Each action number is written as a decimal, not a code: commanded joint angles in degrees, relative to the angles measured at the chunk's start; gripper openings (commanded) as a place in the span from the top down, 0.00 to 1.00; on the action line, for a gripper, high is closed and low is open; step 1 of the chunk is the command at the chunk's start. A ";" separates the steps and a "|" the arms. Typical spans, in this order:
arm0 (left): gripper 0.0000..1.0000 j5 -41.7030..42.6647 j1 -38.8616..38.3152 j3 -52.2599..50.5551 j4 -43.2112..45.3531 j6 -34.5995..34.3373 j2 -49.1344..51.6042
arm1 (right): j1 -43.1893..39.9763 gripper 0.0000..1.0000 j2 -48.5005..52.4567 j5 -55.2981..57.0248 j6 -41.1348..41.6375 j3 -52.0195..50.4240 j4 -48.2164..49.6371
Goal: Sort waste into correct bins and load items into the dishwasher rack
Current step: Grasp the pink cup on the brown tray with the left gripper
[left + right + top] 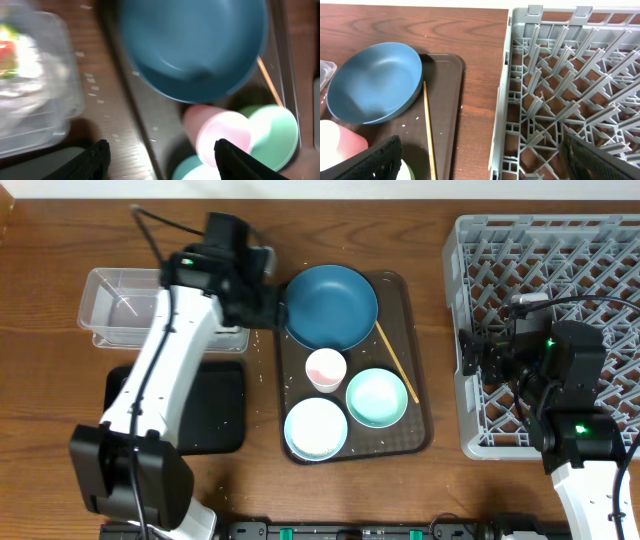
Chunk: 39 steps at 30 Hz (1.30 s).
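The deep-blue dish, white-pink cup, mint-green bowl, white bowl and wooden stick sit on a brown serving tray. My left gripper is open and empty, above the tray's left edge beside the dish and the cup. The clear tub holds blurred yellow, red and green colours, probably the wrapper. The black tray lies in front of it. My right gripper is open and empty over the left edge of the grey rack.
The brown serving tray lies mid-table between the bins and the rack. Small white grains are scattered on the wood and the tray beside the tub. My left arm crosses above the black tray and the tub.
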 commanded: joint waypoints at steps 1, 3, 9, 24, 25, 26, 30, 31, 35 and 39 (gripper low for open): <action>0.31 0.63 -3.69 -2.64 -0.15 -0.55 0.17 | 0.48 0.01 0.22 -0.44 1.03 1.20 -0.04; 0.31 0.11 -5.46 -4.20 -0.11 -0.55 0.17 | 0.48 0.01 0.22 -0.44 1.03 1.20 -0.04; 0.33 -2.38 -8.59 -10.86 2.03 -1.22 0.20 | 0.48 0.01 0.22 -0.44 1.53 1.20 -0.04; 0.60 0.07 -8.70 -20.17 12.04 -3.34 0.20 | 0.59 0.01 0.28 -0.44 1.86 1.20 -0.20; 0.61 0.68 -8.70 -20.17 12.44 -3.34 0.20 | 0.59 0.01 0.28 -0.42 1.86 1.20 -0.26; 0.63 1.16 -8.70 -20.17 12.83 -3.37 0.20 | 0.59 0.01 0.28 -0.44 1.86 1.20 -0.31; 0.77 1.53 -8.70 -20.17 13.46 -3.37 0.20 | 0.59 0.01 0.28 -0.42 1.86 1.20 -0.28; 0.80 1.53 -8.70 -20.17 13.44 -3.37 0.20 | 0.59 0.01 0.28 -0.42 1.86 1.20 -0.28; 0.81 1.53 -8.70 -20.17 13.42 -3.37 0.20 | 0.59 0.01 0.28 -0.44 1.86 1.20 -0.28; 0.81 1.55 -8.70 -20.17 13.40 -3.37 0.20 | 0.59 0.01 0.28 -0.44 1.86 1.20 -0.26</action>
